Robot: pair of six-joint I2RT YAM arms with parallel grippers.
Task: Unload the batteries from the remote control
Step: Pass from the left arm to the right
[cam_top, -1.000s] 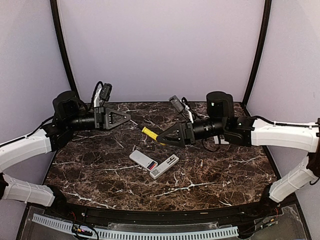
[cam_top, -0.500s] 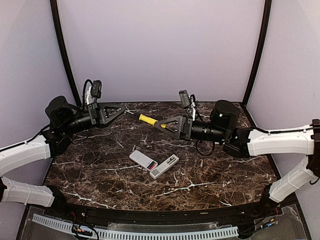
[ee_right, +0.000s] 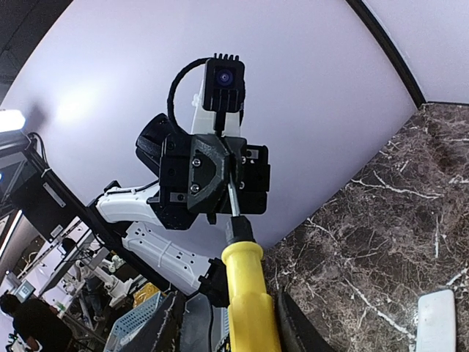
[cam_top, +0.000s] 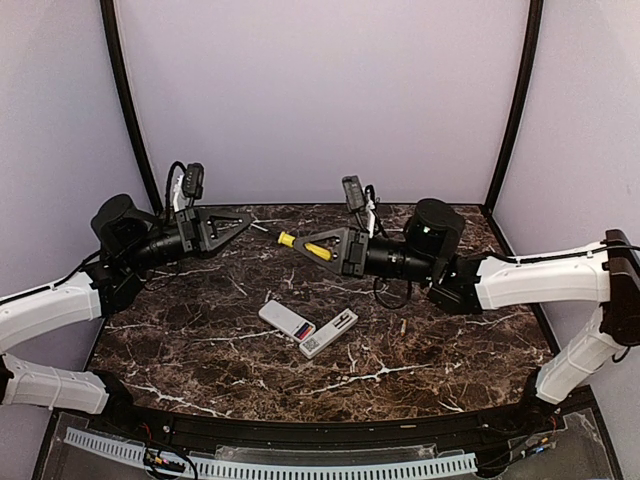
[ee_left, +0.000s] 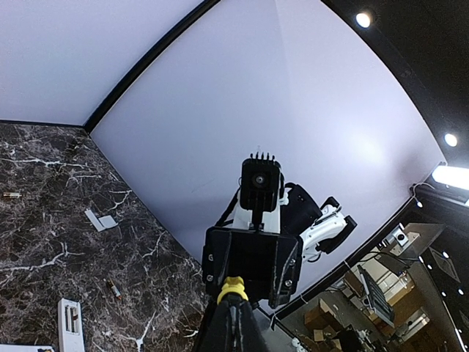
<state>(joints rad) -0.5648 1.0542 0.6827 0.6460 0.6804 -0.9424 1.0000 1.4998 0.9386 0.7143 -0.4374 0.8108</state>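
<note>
The white remote [cam_top: 281, 318] lies on the marble table [cam_top: 200, 340] with its back open, and a red battery [cam_top: 303, 330] shows in its end. A white cover piece [cam_top: 330, 332] lies against it. A small thin cell [cam_top: 403, 327] lies loose to the right and also shows in the left wrist view [ee_left: 112, 288]. My right gripper [cam_top: 322, 245] is closing on the handle of a yellow-handled screwdriver [cam_top: 303, 245], held in the air. My left gripper [cam_top: 248, 219] faces it, fingers closed on the metal shaft [ee_right: 232, 196].
Another small cell [ee_left: 10, 196] and a white tag [ee_left: 99, 220] lie further out on the table. Purple walls close in the back and sides. Both arms hover above the back half of the table. The remote's end shows in the right wrist view [ee_right: 436, 323].
My right gripper moved up and to the left along the screwdriver's handle while my left gripper held its shaft. My left gripper rose a little early on, then stayed still.
</note>
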